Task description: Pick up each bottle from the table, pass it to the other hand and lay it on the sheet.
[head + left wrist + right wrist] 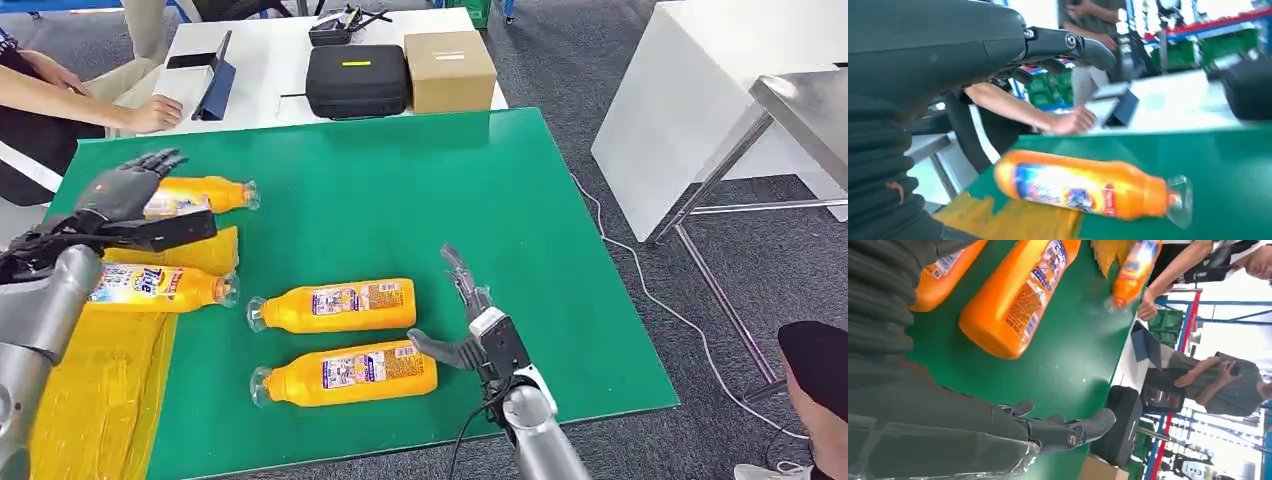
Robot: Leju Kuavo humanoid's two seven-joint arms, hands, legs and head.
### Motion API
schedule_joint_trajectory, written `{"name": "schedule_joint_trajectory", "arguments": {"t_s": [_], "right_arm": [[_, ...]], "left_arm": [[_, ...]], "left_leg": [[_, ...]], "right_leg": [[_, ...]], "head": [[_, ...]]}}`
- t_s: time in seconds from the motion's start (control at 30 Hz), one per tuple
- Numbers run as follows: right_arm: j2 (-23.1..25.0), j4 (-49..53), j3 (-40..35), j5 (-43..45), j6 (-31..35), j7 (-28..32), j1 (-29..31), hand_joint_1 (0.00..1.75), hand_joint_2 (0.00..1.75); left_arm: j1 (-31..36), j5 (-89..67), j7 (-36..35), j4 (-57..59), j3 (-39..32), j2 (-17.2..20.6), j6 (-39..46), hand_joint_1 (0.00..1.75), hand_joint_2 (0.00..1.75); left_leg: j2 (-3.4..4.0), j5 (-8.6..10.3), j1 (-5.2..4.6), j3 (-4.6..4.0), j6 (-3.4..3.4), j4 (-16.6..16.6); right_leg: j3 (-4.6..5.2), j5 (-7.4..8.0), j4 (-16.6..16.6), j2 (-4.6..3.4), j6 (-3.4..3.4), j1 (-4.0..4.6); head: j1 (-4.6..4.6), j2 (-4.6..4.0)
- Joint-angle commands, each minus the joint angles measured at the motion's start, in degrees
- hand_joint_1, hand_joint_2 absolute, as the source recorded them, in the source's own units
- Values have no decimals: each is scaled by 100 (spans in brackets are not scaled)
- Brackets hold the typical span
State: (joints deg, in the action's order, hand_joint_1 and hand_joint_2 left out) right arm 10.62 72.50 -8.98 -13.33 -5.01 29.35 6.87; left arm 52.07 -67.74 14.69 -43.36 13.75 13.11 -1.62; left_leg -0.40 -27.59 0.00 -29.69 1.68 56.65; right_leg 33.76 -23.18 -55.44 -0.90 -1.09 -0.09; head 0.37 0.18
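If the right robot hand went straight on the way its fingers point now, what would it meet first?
Probably nothing soon. The right robot hand is open, fingers pointing up the bare green mat towards the far edge. The nearest bottle lies beside its thumb, off that line. Its height above the mat is unclear.

Bare green mat (440, 190) lies open; bottles (335, 306) crowd its left.

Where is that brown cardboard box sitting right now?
In the head view, the cardboard box sits on the white table beyond the far edge of the green table, just right of the black case.
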Motion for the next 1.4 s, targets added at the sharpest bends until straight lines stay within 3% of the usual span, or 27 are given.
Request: {"name": "schedule_joint_trajectory", "arguments": {"t_s": [0.03, 0.23, 0.33, 0.37, 0.4, 0.57, 0.73, 0.87, 0.97, 1.13, 1.27, 1.4], "right_arm": [[-1, -226, 219, -1, -17, -17, 69, 0, 175], [-9, -98, 278, -114, 49, -67, -14, 0, 175], [45, 380, 285, -748, 604, -220, -182, 0, 175], [45, 620, 275, -886, 685, -279, -251, 0, 175], [20, 761, 259, -1012, 753, -330, -279, 0, 175], [-131, 913, 96, -1299, 1015, -498, -98, 0, 175], [-129, 915, 63, -1347, 1083, -545, -61, 0, 175], [-247, 1053, -164, -2168, 1609, -1033, 274, 0, 175], [-321, 996, -305, -2585, 1610, -1405, 550, 0, 175], [-447, 236, -671, -3284, 1271, -2058, 1244, 0, 175], [-534, -1114, -1072, -3444, 821, -2317, 2211, 0, 175], [-530, -1280, -1075, -3402, 829, -2312, 2291, 0, 175]], "left_arm": [[220, 24, -263, -359, -500, -53, 81, 0, 0], [23, 95, -240, -640, -665, -331, 299, 0, 0], [-289, 1175, 52, -1296, -1202, -657, 72, 0, 0], [-385, 2020, 152, -1500, -1494, -817, -408, 0, 0], [-453, 2649, 243, -1592, -1723, -936, -691, 0, 175], [-875, 5099, 314, -2017, -2020, -1104, -1835, 0, 175], [-922, 5290, 278, -2061, -1974, -1121, -1832, 0, 175], [-1363, 6146, 150, -2523, -1710, -1308, -1851, 0, 175], [-1683, 6209, 165, -2711, -1449, -1400, -1683, 0, 175], [-2111, 6308, 330, -2720, -1238, -1460, -1528, 0, 175], [-2351, 6365, 429, -2833, -1160, -1662, -1490, 0, 175], [-2412, 6353, 436, -2901, -1138, -1678, -1474, 0, 175]], "left_leg": [[2, -8, 6, 21, -14, -3], [-10, -3, 2, 16, -10, -7], [-18, -3, 1, 16, -8, -8], [-15, -4, 1, 20, -10, -8], [-18, -5, 0, 17, -9, -7], [-1, -8, -5, 17, -8, -5], [6, -2, -4, 6, -6, -4], [6, -4, -3, 11, -9, -4], [12, -4, -6, 10, -5, -5], [21, -5, -6, 25, -7, -12], [27, -4, -4, 15, -5, -6], [11, -2, -2, 10, -6, -4]], "right_leg": [[-23, -8, 6, 12, 0, 6], [-21, -6, 9, 21, 0, 2], [-23, -9, 11, 28, -1, 1], [-26, -10, 10, 27, -1, 1], [-24, -12, 9, 29, -2, 1], [-17, -9, 5, 11, -2, -6], [-4, -1, 5, 2, 1, -6], [-9, -2, 7, 2, 0, -4], [-7, -1, 7, -3, -3, -7], [-20, -1, 13, -8, -3, -7], [-11, 4, 9, -16, -1, -6], [-10, 2, 9, -1, 0, -4]], "head": [[0, 0], [0, 0], [0, 0], [0, 0], [0, 0], [0, 2], [0, 0], [0, 0], [-2, 0], [0, 2], [0, 0], [0, 2]]}}
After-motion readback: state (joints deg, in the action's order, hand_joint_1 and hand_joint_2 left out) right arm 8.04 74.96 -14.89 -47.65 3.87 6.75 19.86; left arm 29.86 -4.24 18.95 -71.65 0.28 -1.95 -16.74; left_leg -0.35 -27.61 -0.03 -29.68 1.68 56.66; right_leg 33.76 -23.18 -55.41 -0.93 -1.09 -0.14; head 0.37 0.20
